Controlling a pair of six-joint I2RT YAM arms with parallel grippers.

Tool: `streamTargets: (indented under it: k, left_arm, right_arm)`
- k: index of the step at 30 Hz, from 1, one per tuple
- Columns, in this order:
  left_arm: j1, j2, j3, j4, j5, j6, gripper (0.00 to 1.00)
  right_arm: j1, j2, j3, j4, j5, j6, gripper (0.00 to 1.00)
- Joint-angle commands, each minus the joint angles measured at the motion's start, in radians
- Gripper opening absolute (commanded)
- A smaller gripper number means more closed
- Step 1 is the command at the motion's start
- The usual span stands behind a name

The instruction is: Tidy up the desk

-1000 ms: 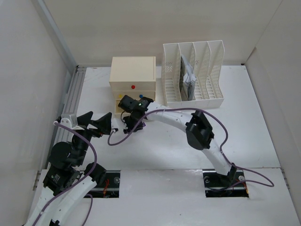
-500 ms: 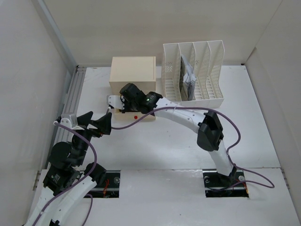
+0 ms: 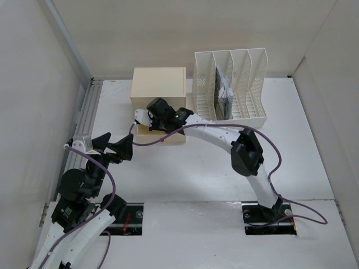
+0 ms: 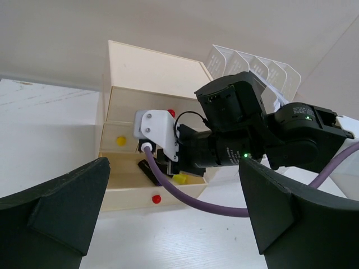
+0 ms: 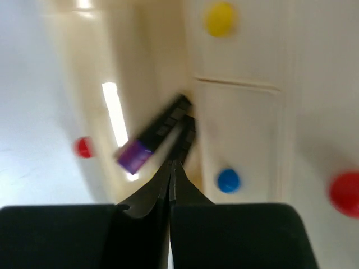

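Desk (image 3: pixel 196 179): flat white top, carries the drawer box (image 3: pixel 159 92), which sits toward its back, left of centre. Bare desk spreads out in front of the box and to the left of it.

Right claw (image 5: pixel 171 163): reaches into the box's bottom drawer (image 4: pixel 120 193), which stands open toward the front. Its fingers are pressed flat together, closed, with nothing seen between them. So the desk surface is below and in front of this claw, not touching it; the drawer floor is between them.

A dark stick with purple end (image 5: pixel 147 143) lies slanted in that open drawer, right at the claw tips. The view is blurred, so I cannot tell whether they touch. A small yellow bit (image 4: pixel 180 178) also lies in the drawer by the claw.

Knobs on the box front: yellow (image 5: pixel 220 18), blue (image 5: pixel 228 180), and red (image 4: pixel 156 198) on the open drawer's face.

Left claw (image 3: pixel 116 144): spread wide, holding nothing, hanging over bare desk just off the box's front-left corner, aimed at the box.

White file rack (image 3: pixel 230 92): just right of the box, with papers in one slot.
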Motion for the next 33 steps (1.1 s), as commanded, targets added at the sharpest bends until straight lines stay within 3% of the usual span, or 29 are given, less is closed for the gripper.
streamTargets:
  k: [1, 5, 7, 10, 13, 17, 20, 23, 29, 33]
  left_arm:
    - [0.004, -0.003, -0.002, 0.039, 0.005, -0.001, 0.99]
    - [0.004, -0.003, -0.002, 0.039, 0.005, -0.001, 0.99]
    - [0.004, -0.003, -0.002, 0.039, 0.005, -0.001, 0.99]
    - [0.004, -0.003, -0.002, 0.039, 0.005, -0.001, 0.99]
    - [0.004, 0.006, -0.002, 0.039, 0.005, -0.001, 0.99]
    - [0.004, 0.006, -0.002, 0.039, 0.005, -0.001, 0.99]
    - [0.004, 0.006, -0.002, 0.039, 0.005, -0.001, 0.99]
    - [0.004, 0.006, -0.002, 0.039, 0.005, -0.001, 0.99]
    - [0.004, 0.006, -0.002, 0.039, 0.005, -0.001, 0.99]
    - [0.004, 0.006, -0.002, 0.039, 0.005, -0.001, 0.99]
  right_arm:
    - [-0.023, -0.027, 0.058, -0.088, -0.296, 0.000, 0.00]
    - [-0.032, 0.042, 0.156, -0.362, -0.647, -0.113, 0.00]
    - [-0.032, 0.074, 0.176, -0.409, -0.727, -0.150, 0.00]
    - [-0.032, 0.108, 0.176, -0.409, -0.703, -0.150, 0.00]
    - [-0.032, 0.129, 0.144, -0.336, -0.564, -0.045, 0.00]
    - [-0.032, 0.139, 0.063, -0.147, -0.251, 0.104, 0.00]
    - [0.006, 0.139, -0.010, 0.015, 0.098, 0.150, 0.00]
    - [0.026, 0.139, -0.089, 0.212, 0.306, 0.162, 0.00]
    - [0.037, 0.157, -0.114, 0.382, 0.474, 0.136, 0.00]
    - [0.037, 0.157, -0.114, 0.409, 0.488, 0.123, 0.00]
